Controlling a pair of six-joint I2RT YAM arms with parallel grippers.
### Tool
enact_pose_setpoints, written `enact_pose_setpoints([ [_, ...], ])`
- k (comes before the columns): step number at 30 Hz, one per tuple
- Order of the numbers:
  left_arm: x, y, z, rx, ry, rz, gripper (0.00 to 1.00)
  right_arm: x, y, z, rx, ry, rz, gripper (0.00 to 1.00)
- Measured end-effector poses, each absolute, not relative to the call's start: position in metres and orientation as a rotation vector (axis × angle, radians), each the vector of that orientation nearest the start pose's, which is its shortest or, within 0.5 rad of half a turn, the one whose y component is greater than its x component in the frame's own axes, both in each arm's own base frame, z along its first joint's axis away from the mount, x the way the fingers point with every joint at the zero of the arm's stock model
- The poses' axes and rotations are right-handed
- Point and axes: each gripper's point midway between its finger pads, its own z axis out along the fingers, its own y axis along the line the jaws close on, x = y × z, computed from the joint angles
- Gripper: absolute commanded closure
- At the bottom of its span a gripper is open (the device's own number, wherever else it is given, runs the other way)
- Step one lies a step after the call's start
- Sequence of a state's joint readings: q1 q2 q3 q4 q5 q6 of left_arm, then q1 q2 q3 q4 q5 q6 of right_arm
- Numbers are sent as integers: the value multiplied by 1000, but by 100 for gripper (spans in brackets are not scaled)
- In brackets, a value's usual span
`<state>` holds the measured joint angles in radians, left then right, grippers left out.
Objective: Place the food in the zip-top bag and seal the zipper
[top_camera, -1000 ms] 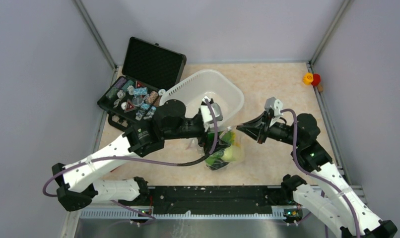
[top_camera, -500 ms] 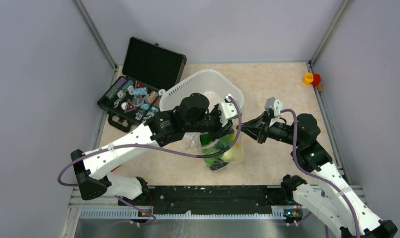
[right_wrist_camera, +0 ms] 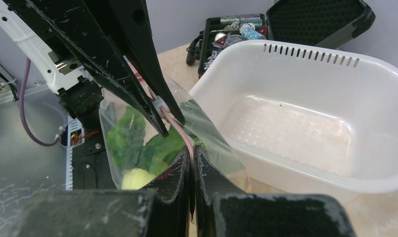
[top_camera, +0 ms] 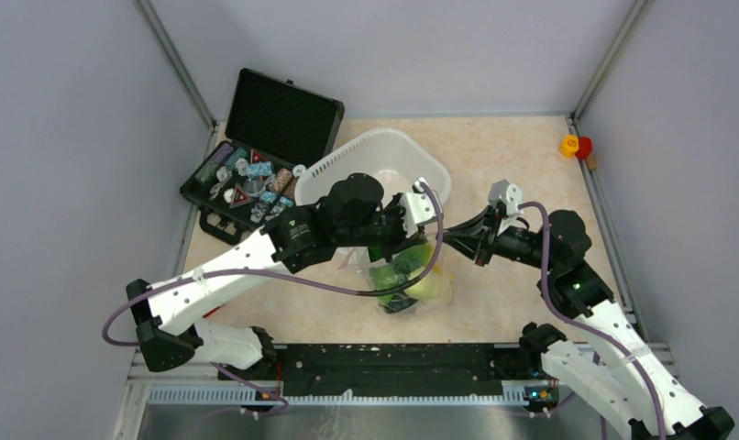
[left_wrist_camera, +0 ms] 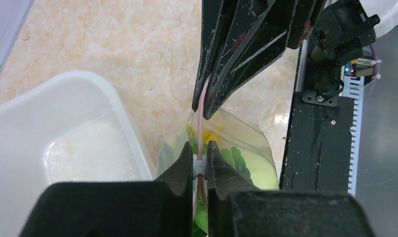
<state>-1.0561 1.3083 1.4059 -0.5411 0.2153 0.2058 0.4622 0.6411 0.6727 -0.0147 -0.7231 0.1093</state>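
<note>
Pinkish-red zipper strip (left_wrist_camera: pixel 201 123) of the clear crinkly zip-top bag (top_camera: pixel 430 291) with green toy vegetables inside, just beside the white plastic tub (top_camera: pixel 384 156), is pinched by the right gripper (right_wrist_camera: pixel 192 158) while the left gripper (left_wrist_camera: pixel 201 150) clamps its small white slider tab (left_wrist_camera: pixel 199 167), so sealing seems in hand, next needing a steady slide along the taut strip (no writing legible).

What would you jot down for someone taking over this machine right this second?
Left gripper: shut on the white slider of the zipper.
Right gripper: shut on the pink zipper strip further along the bag's mouth.
Things: the food is inside the clear bag, which is beside the white tub. No food shows in the tub.
Done: food bagged, zipper gripped by both grippers.
Left to do: run the slider along the strip to seal it, then let go. How much is already sealed I cannot tell.
</note>
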Motion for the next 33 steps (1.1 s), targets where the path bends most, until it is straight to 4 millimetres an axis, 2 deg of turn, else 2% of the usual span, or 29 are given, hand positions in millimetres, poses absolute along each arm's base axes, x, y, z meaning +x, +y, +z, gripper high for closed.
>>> enact_pose_setpoints([
  [18, 165, -319, 296, 1300, 1652, -643, 100, 172, 218, 295, -851, 1444, 1000, 100],
  [30, 165, -309, 300, 1263, 1659, -623, 100, 173, 212, 301, -808, 1435, 963, 100],
  [31, 165, -308, 299, 1265, 1660, -622, 100, 173, 212, 301, -808, 1435, 965, 98],
  [33, 165, -308, 299, 1271, 1660, -620, 100, 171, 213, 301, -817, 1435, 977, 69],
])
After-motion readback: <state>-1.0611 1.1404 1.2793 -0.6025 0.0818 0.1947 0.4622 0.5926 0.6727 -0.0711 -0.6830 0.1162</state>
